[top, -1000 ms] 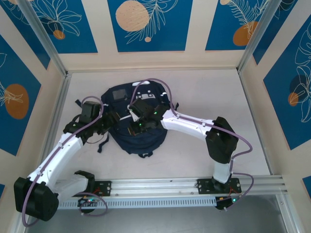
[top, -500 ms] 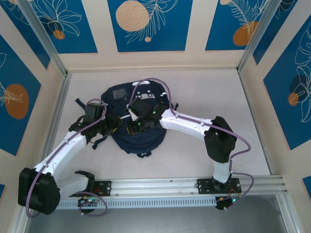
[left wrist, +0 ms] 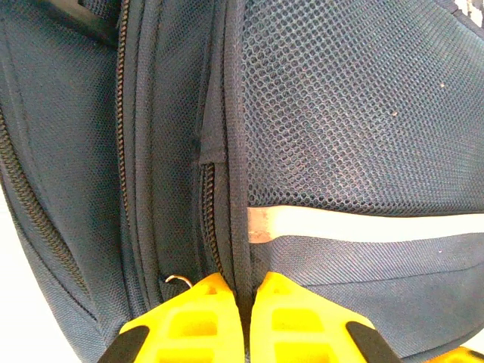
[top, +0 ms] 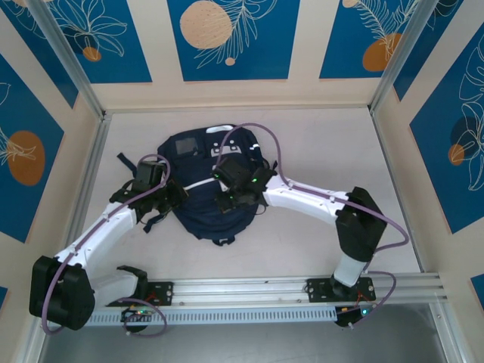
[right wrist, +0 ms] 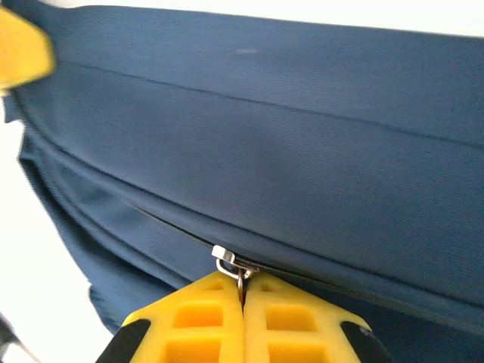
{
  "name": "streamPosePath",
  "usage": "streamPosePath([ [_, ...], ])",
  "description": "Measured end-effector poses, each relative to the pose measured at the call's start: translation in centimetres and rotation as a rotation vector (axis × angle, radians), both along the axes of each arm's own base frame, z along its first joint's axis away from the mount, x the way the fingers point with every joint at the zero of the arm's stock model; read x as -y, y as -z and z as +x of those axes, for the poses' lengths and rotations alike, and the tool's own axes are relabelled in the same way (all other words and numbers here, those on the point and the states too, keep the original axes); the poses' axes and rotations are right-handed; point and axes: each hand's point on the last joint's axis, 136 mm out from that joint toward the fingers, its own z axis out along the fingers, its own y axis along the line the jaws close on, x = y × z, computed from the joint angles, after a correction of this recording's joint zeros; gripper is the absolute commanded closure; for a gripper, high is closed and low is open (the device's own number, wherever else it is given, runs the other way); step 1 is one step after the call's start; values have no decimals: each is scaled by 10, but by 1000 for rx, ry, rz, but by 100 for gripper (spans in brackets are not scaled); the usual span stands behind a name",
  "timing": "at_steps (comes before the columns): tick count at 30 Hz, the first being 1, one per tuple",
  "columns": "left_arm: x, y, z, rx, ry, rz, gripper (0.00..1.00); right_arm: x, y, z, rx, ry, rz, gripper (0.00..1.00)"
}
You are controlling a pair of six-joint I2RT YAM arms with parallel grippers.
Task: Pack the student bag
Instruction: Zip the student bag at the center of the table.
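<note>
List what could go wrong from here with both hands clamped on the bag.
1. The right hand pinches only the small metal zipper pull, which may slip out once it is pulled.
2. The left hand grips just a thin seam of the student bag. The fabric may slide free, and the whole bag could drag along instead of the zip opening.

matt navy cloth student bag (top: 203,215) with mesh panel (left wrist: 355,98), metal zip pull (right wrist: 230,263).
</note>
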Motion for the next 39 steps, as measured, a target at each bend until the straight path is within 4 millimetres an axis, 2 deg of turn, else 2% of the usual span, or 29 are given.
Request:
streamPosePath([
  [5,-9,2,1,12,-3,66,100,53,-1,15,0,103,-35,100],
  [8,-13,-1,2,21,12,100,96,64,-3,21,0,133,-33,100],
  [9,-14,-3,2,26,18,113,91,63,-3,21,1,132,-30,100],
  [15,-36,-9,-2,17,2,244,58,42,-3,3,-17,56,-7,100],
  [19,-46,-14,-12,9,-26,275,49,11,-2,-10,-54,-18,25,100],
  [24,-41,-26,-15,42,-51,209,46,-30,-4,-23,-86,-98,78,100],
  [28,-28,-23,-16,41,-59,110,43,-57,-5,-29,-101,-139,116,100],
  [33,-15,-14,-17,13,-69,11,45,-66,-7,-32,-106,-151,134,100],
  [35,-13,-12,-15,5,-78,-4,49,-67,-8,-32,-107,-151,136,100],
  [39,-14,-9,-14,-14,-106,-14,64,-66,-7,-32,-106,-149,133,100],
])
